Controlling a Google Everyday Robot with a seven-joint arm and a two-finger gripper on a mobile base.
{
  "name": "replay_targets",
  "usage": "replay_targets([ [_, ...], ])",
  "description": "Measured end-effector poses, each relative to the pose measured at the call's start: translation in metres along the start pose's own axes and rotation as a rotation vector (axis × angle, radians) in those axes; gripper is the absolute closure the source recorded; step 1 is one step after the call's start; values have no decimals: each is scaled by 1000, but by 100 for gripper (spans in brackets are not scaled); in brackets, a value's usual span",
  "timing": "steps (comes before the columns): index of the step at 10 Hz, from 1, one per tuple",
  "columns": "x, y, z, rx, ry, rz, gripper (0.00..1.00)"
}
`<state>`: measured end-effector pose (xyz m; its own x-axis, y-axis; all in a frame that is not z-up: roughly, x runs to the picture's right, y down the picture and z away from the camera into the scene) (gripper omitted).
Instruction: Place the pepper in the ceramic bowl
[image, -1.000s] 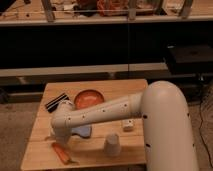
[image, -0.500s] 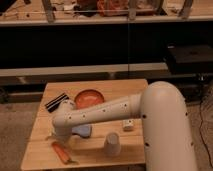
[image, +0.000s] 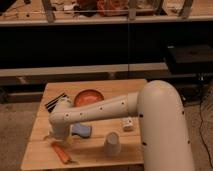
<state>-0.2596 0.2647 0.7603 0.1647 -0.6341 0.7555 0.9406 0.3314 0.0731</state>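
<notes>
An orange-red pepper (image: 61, 151) lies on the wooden table (image: 115, 87) near its front left corner. The orange ceramic bowl (image: 89, 96) sits at the back middle of the table, partly behind my arm. My white arm reaches from the right across the table. My gripper (image: 54, 135) hangs at its left end, just above and behind the pepper, mostly hidden under the wrist.
A blue object (image: 82, 130) lies just right of the gripper. A white upturned cup (image: 112, 144) stands at the front middle. A small white item (image: 128, 124) sits by my arm. A black striped object (image: 56, 101) lies at the back left. Dark shelving stands behind the table.
</notes>
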Motion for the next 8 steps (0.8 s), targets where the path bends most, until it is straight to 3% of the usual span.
replay_targets([
  [3, 0, -16, -6, -66, -20, -125, 20],
  [8, -9, -36, -6, -177, -46, -398, 20],
])
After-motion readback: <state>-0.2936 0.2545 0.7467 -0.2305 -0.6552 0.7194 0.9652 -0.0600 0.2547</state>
